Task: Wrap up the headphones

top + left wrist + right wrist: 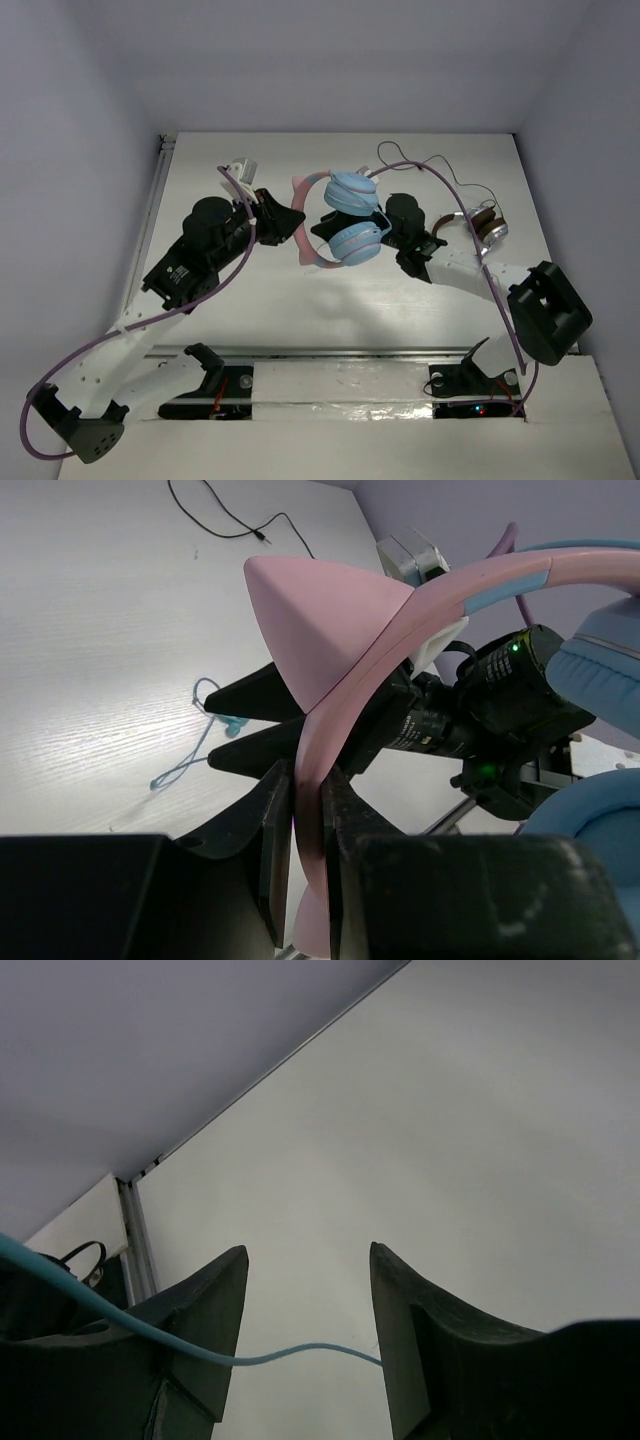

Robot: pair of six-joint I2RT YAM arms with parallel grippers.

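Where the white-painted, faintly wood-grained table [280,300] meets the room, it is closed in at the back and both sides by plain, pale lavender-grey walls [340,60]. A thin metal strip [152,200] is seen along its left edge. A silver rail [330,352] is laid across the near edge, just ahead of the arm bases.

Near the middle of the table, the over-ear headphones with round light-blue ear cups and a pink cat-eared headband [352,243] are held by the left claw [290,222]. In the left wrist view this claw [308,810] is clenched on the pink headband, with one pointed cat ear [320,620] standing just above the grip. The ear cups are held clear of the surface.

The right claw [385,225] is placed between the two ear cups. In the right wrist view it [308,1260] is seen released, its two dark fingers [200,1310] standing apart. The thin light-blue cable [300,1352] is strung across the gap between them without being pinched. Another stretch of that cable [200,745] is seen lying loose on the table under the headband.

Toward the far right of the table, a second pair of brown-and-silver headphones [485,225] is set down. Its thin black cable [440,165] is trailed across the white surface toward the back wall.
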